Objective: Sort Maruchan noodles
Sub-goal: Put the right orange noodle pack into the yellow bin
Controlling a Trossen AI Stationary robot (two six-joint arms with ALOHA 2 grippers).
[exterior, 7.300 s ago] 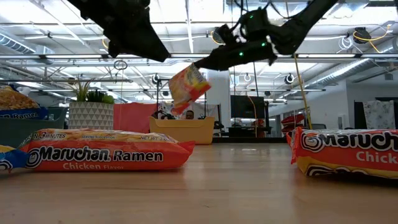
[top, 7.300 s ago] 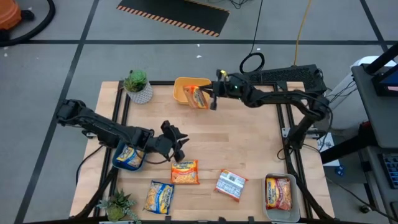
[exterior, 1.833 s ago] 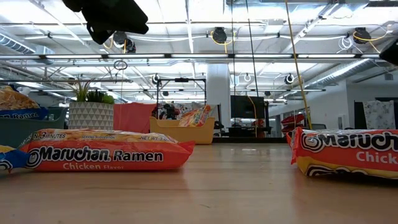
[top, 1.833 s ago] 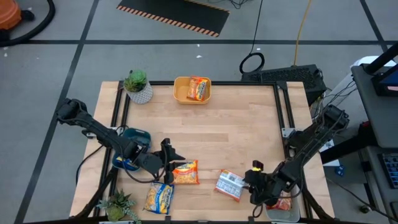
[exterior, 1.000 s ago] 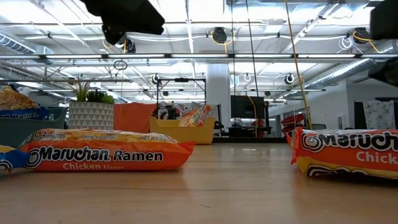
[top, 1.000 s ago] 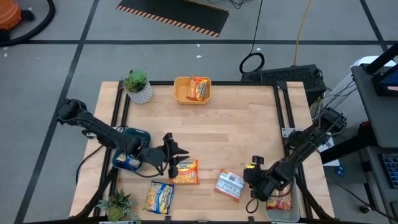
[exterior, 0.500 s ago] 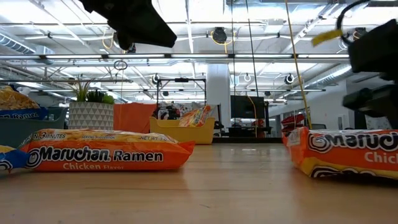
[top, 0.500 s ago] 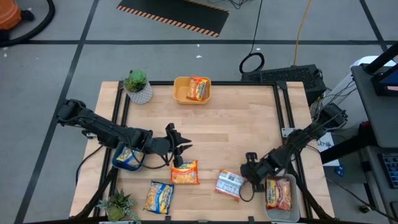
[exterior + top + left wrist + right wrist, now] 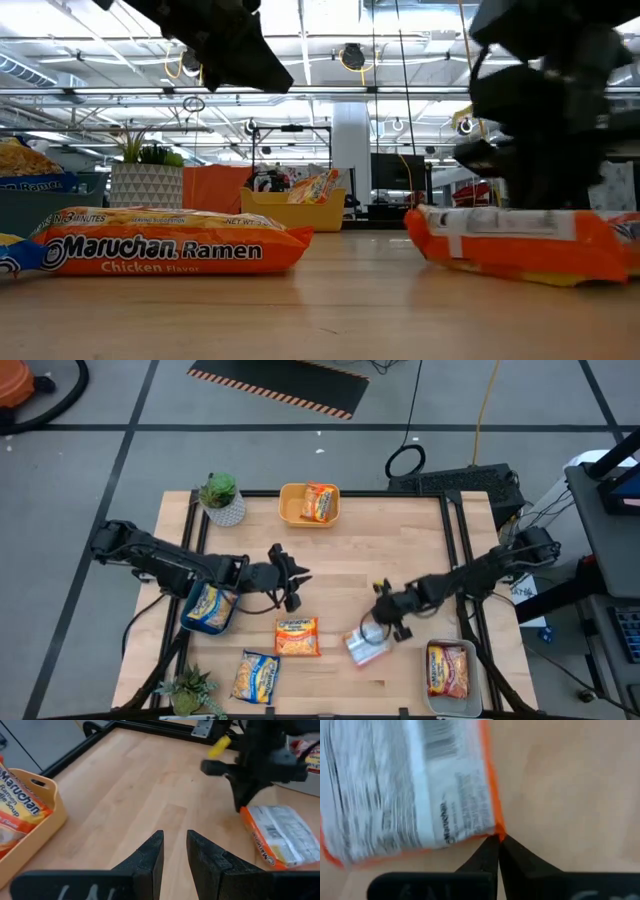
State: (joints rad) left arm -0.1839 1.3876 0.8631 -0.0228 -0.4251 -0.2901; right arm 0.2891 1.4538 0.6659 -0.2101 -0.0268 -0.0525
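since a moment earlier the right arm had swung from the clear bin (image 9: 448, 672) at the lower right of the high view in toward the middle of the desk (image 9: 400, 540), and the white-backed packet (image 9: 366, 646) lay shifted a little left of where it had been. the right gripper (image 9: 382, 622) sat at that packet's upper edge, its jaws pinched shut on the packet's orange corner seam, as the right wrist view showed (image 9: 496, 832). in the low view the same packet (image 9: 520, 240) lay flat at the right with the dark gripper standing over it.

the left gripper (image 9: 291, 586) hung over bare wood left of centre, above the orange packet (image 9: 297, 636), which lay below it in the frame. its jaws stood a narrow gap apart with nothing between them (image 9: 172, 855).

the other noodles lay spread about: one orange packet in the yellow bin (image 9: 290, 510) at the top centre, one (image 9: 208, 608) in the blue bin at the left edge, a yellow-and-blue packet (image 9: 255, 676) at the lower left near a small plant (image 9: 190, 690), and a red-and-orange packet (image 9: 447, 670) in the clear bin. a potted plant (image 9: 220, 498) stood at the upper left corner of the desk.
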